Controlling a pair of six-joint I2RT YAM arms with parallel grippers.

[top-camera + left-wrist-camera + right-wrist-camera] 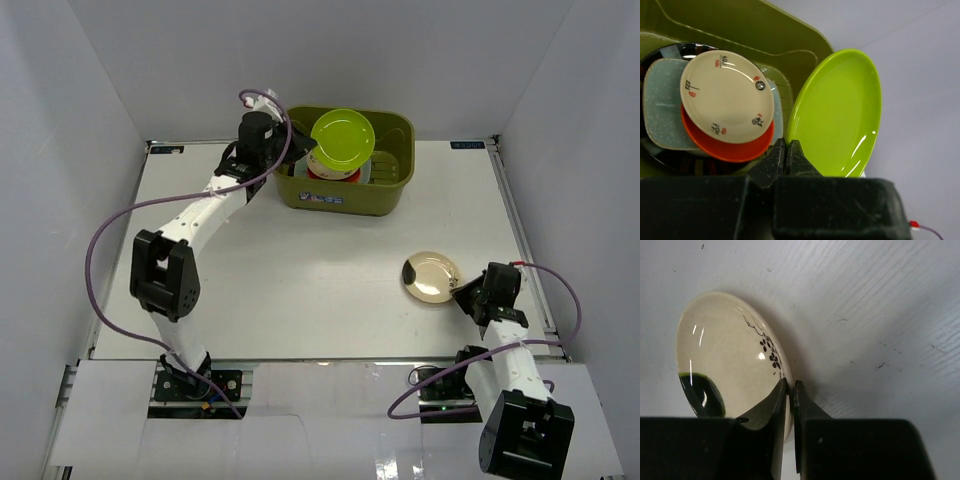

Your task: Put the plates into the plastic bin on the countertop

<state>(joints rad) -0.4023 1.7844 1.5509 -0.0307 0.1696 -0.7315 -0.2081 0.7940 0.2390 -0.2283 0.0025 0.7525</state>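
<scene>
left pincer (785, 143) tight on lime plate (840, 115) above the bin (392, 196), right pincer (790, 386) tight on rim of beige plate (725, 355)

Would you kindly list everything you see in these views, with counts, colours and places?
bin: one, olive green, far side of the table.
lime plate: one, lime green, held on edge over the bin.
cream plate: one, cream with small marks, top of the stack in the bin.
orange plate: one, orange, under the cream plate.
grey plate: one, pale grey, under the orange plate.
black plate: one, black, bottom of the stack.
beige plate: one, beige with dark print, table's right side.
table: one, white.
cables: two, purple, one per arm.
left gripper: black, shut on the lime plate.
right gripper: black, shut on the beige plate.
</scene>
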